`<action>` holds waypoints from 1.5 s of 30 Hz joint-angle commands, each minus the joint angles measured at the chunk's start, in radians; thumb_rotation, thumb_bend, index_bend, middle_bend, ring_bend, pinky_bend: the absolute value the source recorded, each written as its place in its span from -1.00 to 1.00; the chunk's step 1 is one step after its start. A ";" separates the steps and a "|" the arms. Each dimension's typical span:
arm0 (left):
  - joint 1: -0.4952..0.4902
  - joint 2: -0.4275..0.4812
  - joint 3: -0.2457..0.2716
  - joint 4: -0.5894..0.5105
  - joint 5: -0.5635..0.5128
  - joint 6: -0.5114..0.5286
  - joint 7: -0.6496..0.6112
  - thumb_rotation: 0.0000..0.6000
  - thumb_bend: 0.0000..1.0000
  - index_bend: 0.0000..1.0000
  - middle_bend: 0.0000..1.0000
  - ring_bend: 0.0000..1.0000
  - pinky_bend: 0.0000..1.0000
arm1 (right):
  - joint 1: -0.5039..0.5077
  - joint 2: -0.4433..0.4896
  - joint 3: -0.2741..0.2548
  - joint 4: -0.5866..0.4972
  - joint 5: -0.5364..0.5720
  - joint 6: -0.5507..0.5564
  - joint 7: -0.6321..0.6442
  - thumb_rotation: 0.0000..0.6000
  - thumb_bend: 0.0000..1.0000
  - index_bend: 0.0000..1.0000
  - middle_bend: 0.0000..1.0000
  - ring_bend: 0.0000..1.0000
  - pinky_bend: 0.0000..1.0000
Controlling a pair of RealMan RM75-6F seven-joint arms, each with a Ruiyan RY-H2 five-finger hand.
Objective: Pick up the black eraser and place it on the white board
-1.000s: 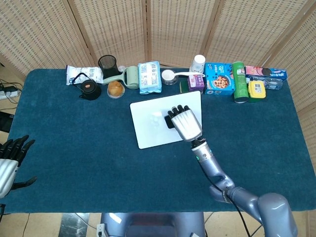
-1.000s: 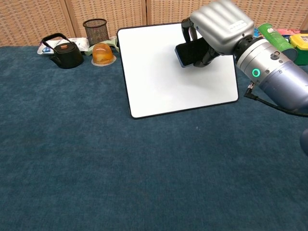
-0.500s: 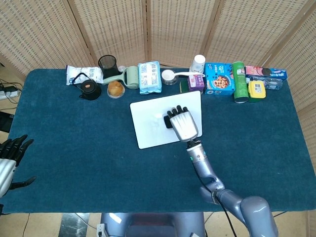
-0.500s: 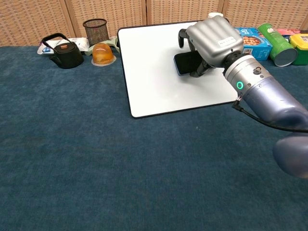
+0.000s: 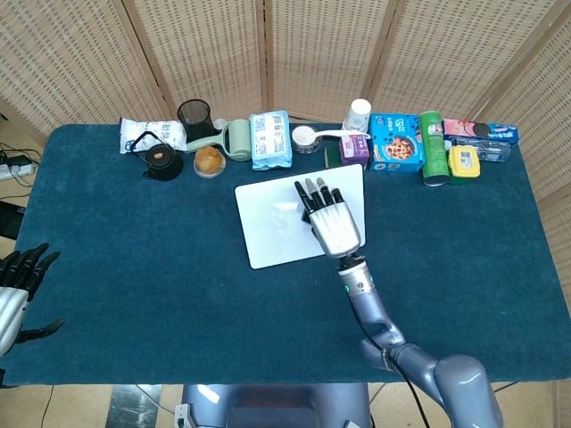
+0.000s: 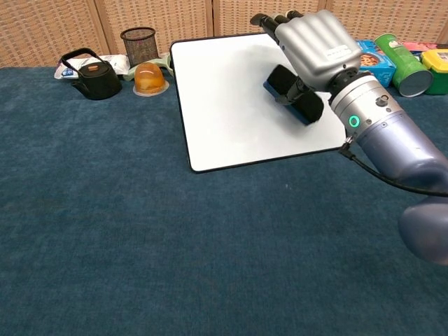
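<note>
Black eraser (image 6: 288, 94) under flat right hand (image 6: 313, 42)

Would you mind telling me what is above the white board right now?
A black eraser is in the air above the white board, under the right hand, whose fingers are stretched out above it. The hand covers part of the eraser, so contact between them cannot be judged.

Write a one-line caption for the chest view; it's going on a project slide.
Right hand, fingers extended, hovers over the black eraser in the air above the white board, teapot and mesh cup behind.
</note>
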 commanded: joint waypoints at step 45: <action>0.006 -0.025 -0.005 -0.014 -0.013 0.004 0.080 1.00 -0.69 -1.00 -1.00 -1.00 -0.99 | -0.480 0.824 -0.234 -0.778 0.117 0.006 0.227 1.00 -1.00 -0.83 -0.87 -0.97 -0.67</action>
